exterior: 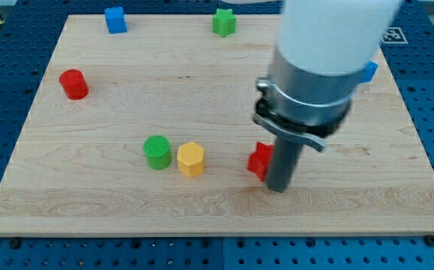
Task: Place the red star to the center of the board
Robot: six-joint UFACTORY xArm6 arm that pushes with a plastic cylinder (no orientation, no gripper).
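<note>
On the pale, grained wooden board, going from the view's left: a ribbed red cylinder, a blue cube up top, a ridged green cylinder beside a yellow hexagonal block, a green star, then the red star, right of centre, lower half. My tip, a plain rod holding nothing, touches its right side. A blue block peeks out behind the arm.

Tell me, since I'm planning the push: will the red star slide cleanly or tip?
The red star looks squat and flat-based, so it probably slides on the smooth wooden board rather than tipping. Its points may make it rotate if my tip, just at its right, pushes off-centre.
</note>
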